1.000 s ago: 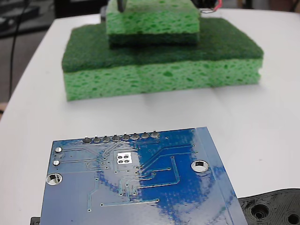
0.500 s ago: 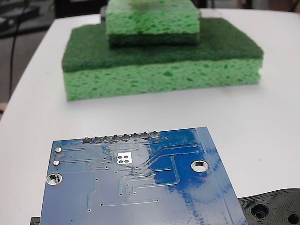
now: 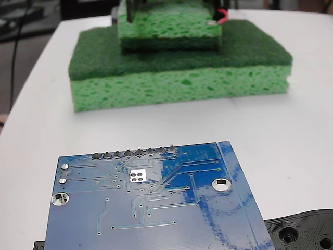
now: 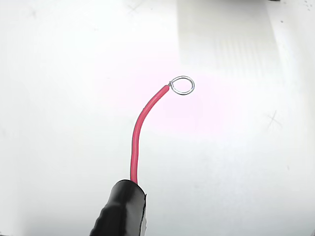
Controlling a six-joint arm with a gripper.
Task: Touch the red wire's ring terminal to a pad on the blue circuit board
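The blue circuit board (image 3: 156,208) lies flat at the bottom of the fixed view, with its row of grey solder pins along the far edge. Its pad (image 3: 138,176), a small silvery square with four dark holes, sits just in front of the pins. Far behind it, at the top of the picture, the red wire (image 3: 222,16) curls down and its ring terminal (image 3: 211,22) hangs at the small sponge's right corner. In the wrist view the red wire (image 4: 140,130) rises from a black sleeve (image 4: 120,211) to the ring terminal (image 4: 182,85) over white table. My gripper's fingers cannot be made out.
A large green sponge (image 3: 177,73) carries a smaller green sponge (image 3: 169,26) between the wire and the board. Dark arm parts (image 3: 129,9) reach down at the top edge. A black plastic part with holes (image 3: 302,232) lies beside the board's right corner.
The arm left the fixed view half a second ago and has come back lower. The red wire and its ring now show at the small sponge's right corner.
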